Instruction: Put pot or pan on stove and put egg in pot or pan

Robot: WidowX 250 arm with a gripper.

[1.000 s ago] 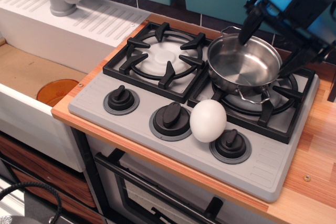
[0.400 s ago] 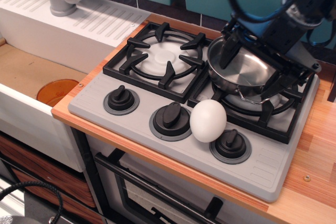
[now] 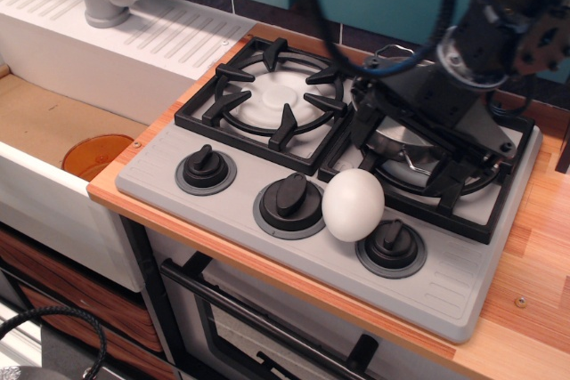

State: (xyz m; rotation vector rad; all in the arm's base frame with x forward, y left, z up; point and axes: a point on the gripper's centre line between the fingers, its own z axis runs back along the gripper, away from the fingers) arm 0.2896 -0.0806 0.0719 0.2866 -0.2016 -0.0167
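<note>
since a second ago the tool [image 3: 411, 150] has dropped from above the pot [image 3: 401, 144] to cover it, fingers spread wide either side. observation.image: pot sits on the stove's [image 3: 223, 186] right grate, mostly hidden by the arm; tool released, gripping nothing. egg [image 3: 354, 205] unmoved, resting on the stove front between middle and right knobs. judgement: pot placement appears done; egg transfer pending.
</note>
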